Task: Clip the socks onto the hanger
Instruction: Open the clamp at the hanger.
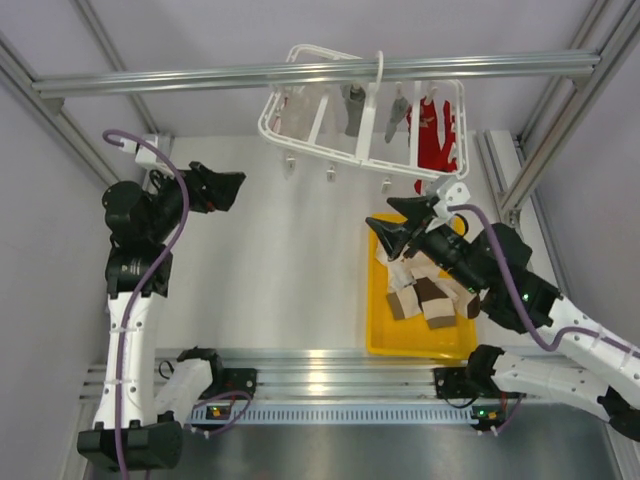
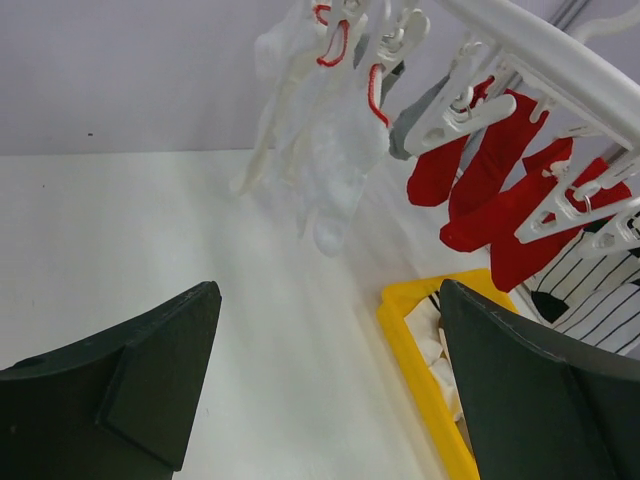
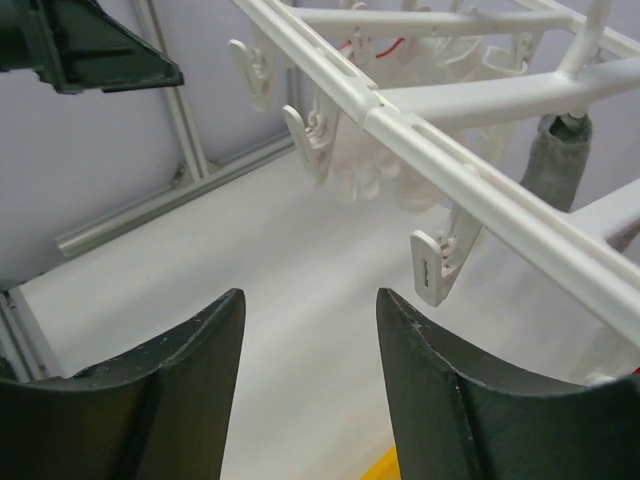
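From above, the hanger (image 1: 372, 105) hangs from the far rail, and the socks (image 1: 425, 290) lie heaped in the yellow tray (image 1: 378, 335) under the right gripper (image 1: 382, 215), while the left gripper (image 1: 235, 192) hovers well left of the hanger. The left wrist view shows its fingers spread wide on nothing, with a red garment (image 2: 480, 190) hanging ahead. In the right wrist view the fingers stand apart and empty, with a clip (image 3: 440, 262) just beyond.

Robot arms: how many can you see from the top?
2. The left arm stands on the table's left side. The right arm stretches over the yellow tray of socks. Neither is hidden.
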Tool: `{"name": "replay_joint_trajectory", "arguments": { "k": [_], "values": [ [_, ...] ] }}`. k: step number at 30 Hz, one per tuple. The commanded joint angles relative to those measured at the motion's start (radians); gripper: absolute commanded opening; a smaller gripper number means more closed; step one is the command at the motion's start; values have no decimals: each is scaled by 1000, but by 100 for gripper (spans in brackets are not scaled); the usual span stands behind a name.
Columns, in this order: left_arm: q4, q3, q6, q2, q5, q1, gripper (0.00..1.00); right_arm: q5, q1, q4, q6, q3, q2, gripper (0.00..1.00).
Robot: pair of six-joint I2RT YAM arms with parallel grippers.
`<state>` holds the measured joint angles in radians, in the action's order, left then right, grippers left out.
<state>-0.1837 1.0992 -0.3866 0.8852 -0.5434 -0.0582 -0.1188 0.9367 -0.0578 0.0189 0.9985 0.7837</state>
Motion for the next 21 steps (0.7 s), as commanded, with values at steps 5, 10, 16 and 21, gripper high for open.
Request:
{"name": "replay_joint_trajectory", "arguments": {
  "k": [5, 10, 16, 21],
  "values": [
    [69, 39, -54, 15, 42, 0, 95, -419, 123, 200, 127, -66, 45, 63],
    [82, 39, -32, 6, 28, 1, 96, -470, 110, 242, 115, -93, 43, 65],
    [102, 34, 9, 4, -19, 12, 96, -463, 71, 265, 108, -138, 20, 73],
    [130, 27, 77, 4, -29, 47, 98, -308, 71, 491, 207, -250, -8, 74]
  ]
}}
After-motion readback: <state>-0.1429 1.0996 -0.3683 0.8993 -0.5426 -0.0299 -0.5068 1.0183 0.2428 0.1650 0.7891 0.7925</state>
